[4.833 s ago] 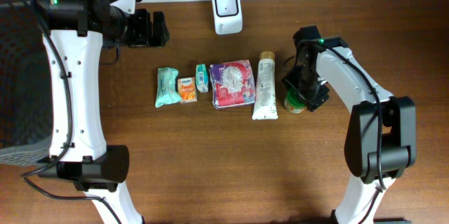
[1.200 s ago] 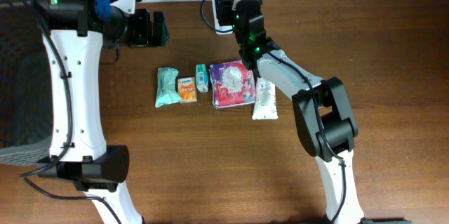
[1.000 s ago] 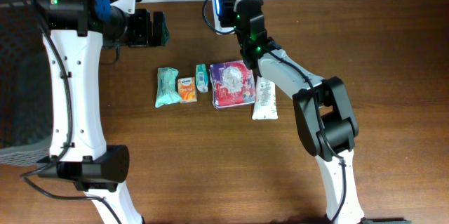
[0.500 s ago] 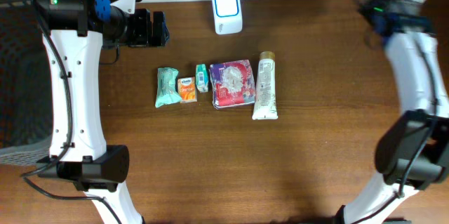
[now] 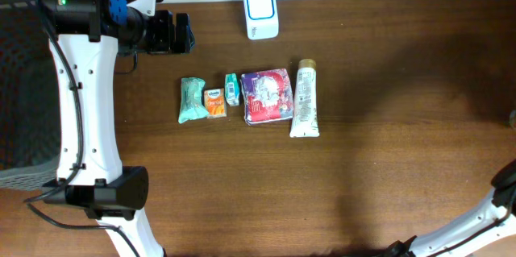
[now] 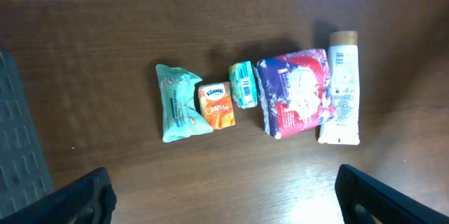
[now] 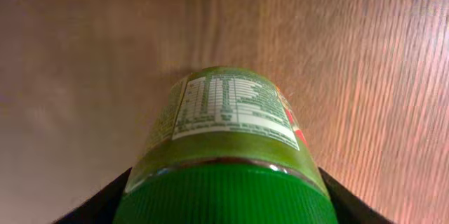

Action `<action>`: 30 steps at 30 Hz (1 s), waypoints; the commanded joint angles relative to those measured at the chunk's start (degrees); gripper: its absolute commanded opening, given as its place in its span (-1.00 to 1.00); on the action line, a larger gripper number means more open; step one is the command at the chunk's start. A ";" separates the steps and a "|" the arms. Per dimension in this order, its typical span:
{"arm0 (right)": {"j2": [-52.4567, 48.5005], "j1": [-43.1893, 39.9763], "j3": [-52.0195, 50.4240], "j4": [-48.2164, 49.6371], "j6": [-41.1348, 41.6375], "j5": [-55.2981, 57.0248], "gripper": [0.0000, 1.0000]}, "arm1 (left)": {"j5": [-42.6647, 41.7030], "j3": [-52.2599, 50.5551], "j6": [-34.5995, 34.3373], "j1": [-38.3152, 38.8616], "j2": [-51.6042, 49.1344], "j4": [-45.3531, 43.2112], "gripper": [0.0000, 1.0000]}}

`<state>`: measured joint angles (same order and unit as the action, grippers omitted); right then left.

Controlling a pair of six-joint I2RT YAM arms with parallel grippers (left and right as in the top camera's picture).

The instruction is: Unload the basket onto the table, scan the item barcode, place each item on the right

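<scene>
Lying between the fingers of the right gripper: green-capped jar.
- Attitude: cap nearest the wrist lens and base pointing away toward the table, so the long axis runs in line with the fingers.
- Grip: both fingers sit against the cap's sides, which reads as a part-open hold on the jar.
- Label: a printed panel faces up in the wrist view; no barcode shows.
- Place: off the right edge of the overhead view, well apart from the scanner, which stands far centre.

Left gripper: far left, jaws spread wide and holding nothing. It is nearer the scanner, but without the item.

Row near of the scanner, left to right:
- teal pack
- orange tissue pack
- small teal box
- purple pack
- white tube

Judged: a run from the right to the scanner crosses bare wood far of the tube, with nothing in the way. The jar is being set down and let go.
</scene>
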<state>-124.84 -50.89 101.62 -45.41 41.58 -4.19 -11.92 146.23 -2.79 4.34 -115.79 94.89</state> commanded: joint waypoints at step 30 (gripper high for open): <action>6.49 51.54 -0.15 -12.79 -33.99 -20.20 0.93 | -0.04 -0.04 -0.20 -0.37 -0.35 -0.07 0.98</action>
<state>-113.73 -2.35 103.90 -59.64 8.38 -27.38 -11.94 146.23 -2.79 4.34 -115.79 94.89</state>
